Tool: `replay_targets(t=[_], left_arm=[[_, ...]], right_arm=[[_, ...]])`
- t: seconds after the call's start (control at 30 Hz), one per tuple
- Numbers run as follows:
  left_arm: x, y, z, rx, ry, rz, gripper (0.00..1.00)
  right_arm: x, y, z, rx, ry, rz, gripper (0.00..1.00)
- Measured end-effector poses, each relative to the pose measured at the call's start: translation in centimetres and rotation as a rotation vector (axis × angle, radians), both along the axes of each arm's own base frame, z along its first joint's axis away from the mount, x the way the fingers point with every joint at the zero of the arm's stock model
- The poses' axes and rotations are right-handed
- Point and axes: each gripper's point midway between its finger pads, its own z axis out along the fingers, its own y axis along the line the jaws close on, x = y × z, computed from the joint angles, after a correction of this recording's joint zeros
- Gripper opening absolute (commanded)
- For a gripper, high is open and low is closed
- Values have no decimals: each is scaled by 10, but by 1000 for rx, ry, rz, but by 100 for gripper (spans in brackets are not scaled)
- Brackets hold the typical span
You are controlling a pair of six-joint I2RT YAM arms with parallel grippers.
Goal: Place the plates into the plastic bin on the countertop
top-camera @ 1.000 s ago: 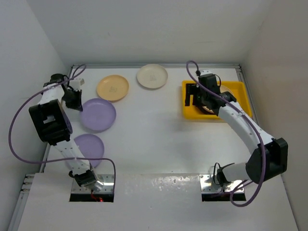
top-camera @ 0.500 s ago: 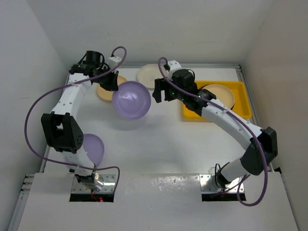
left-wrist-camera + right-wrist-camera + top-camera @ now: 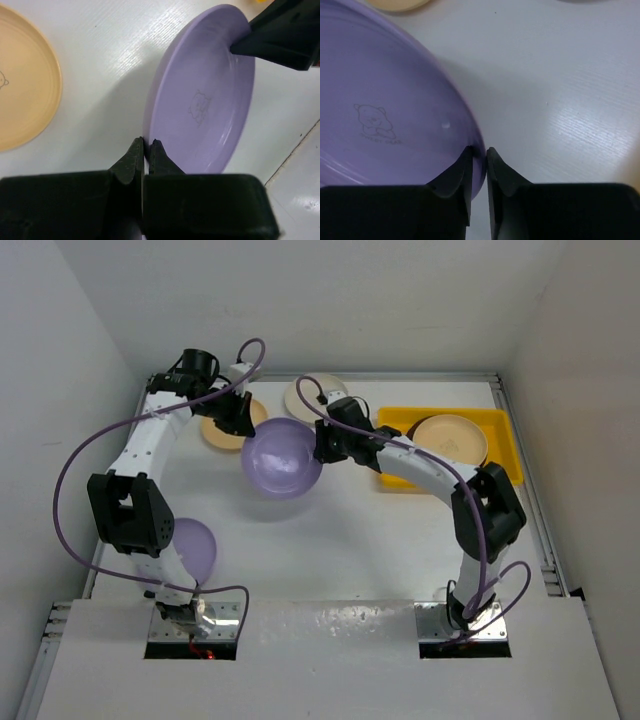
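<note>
A lavender plate [image 3: 282,457] hangs tilted above the countertop [image 3: 330,540], held from both sides. My left gripper [image 3: 243,425] is shut on its left rim; in the left wrist view the fingertips pinch the plate [image 3: 205,100] at its near edge, gripper [image 3: 146,145]. My right gripper [image 3: 322,443] is shut on the opposite rim, with one finger on each face of the plate [image 3: 380,115], gripper [image 3: 479,152]. The yellow plastic bin [image 3: 500,422] at the right holds a peach plate [image 3: 452,438].
On the countertop lie a peach plate [image 3: 222,432], a cream plate [image 3: 303,395] partly behind the arms, and a second lavender plate [image 3: 192,546] near the left arm's base. White walls close in the left, back and right.
My right arm swung left from the bin to the lifted lavender plate and its jaws closed on the rim. My left arm lifted the plate and carried it right.
</note>
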Motion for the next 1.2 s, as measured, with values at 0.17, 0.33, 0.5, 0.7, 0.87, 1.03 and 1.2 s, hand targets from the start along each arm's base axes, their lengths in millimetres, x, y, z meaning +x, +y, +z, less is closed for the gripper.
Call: replay_targets(t=[0.17,0.33,0.5,0.7,0.87,1.03,1.2], left_arm=[[1,0,0,3,-13,-16,62],[2,7,0,31,-15,-1,100],[10,53,-9,140,-12,108,100],[-16,151,-57,355,103,229,100],[-96,199,-129,457,380,219,100],[-146,212,-158,469,526,202,99],[-159,222,-166,484,538,210,96]], right_arm=[[8,0,5,64,13,-39,0],[17,-53,6,119,33,-184,0],[31,-195,24,146,29,-540,0],[15,-365,30,137,50,-996,0],[-3,-408,-4,103,214,-1119,0],[-8,-410,-35,76,338,-1127,19],[-7,-407,-45,65,397,-1104,79]])
